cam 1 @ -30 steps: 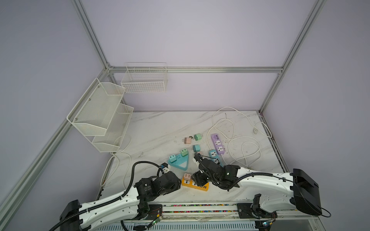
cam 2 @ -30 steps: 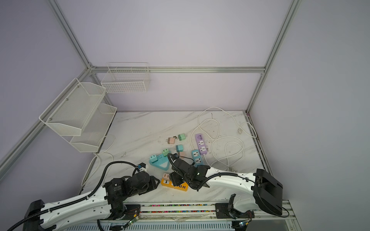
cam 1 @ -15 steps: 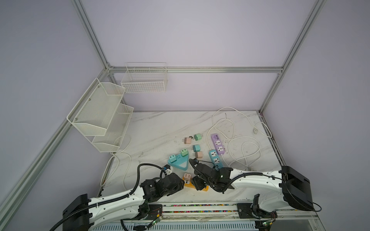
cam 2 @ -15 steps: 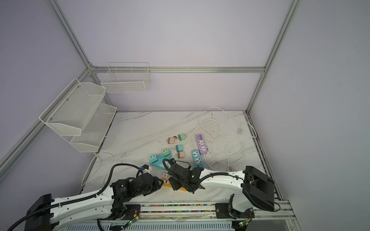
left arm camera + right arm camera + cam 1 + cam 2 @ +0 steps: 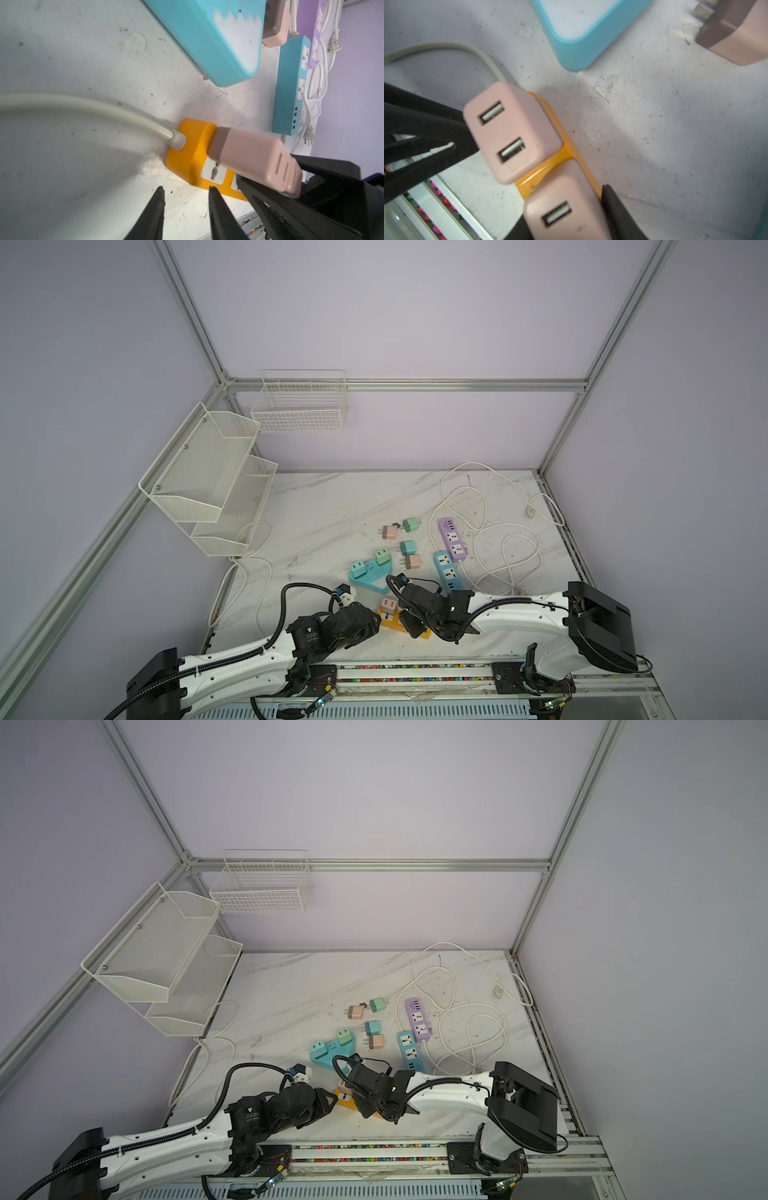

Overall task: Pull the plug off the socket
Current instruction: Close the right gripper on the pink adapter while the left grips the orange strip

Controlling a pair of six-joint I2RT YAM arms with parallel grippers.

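Observation:
An orange socket strip [image 5: 394, 621] [image 5: 347, 1100] lies near the table's front edge with a white cable at one end. Two pink USB plugs stand in it. My right gripper [image 5: 564, 207] [image 5: 415, 623] is closing on the plug farther from the cable [image 5: 566, 209], a finger [image 5: 612, 203] on each side. The other pink plug [image 5: 508, 131] [image 5: 253, 158] [image 5: 389, 605] stands free beside it. My left gripper [image 5: 186, 189] [image 5: 376, 620] hovers low at the strip's [image 5: 187, 153] cable end, open, with only bare table between its fingers.
A teal triangular socket block [image 5: 368, 574] carrying two plugs sits just behind the strip. Farther back lie a blue strip [image 5: 448, 572], a purple strip [image 5: 453, 539], several loose plugs and looped white cables [image 5: 511, 556]. Wire baskets [image 5: 216, 485] hang on the left wall.
My right gripper moved down over the orange strip and its jaws closed partway around a pink plug. My left arm shifted slightly towards the strip's cable end.

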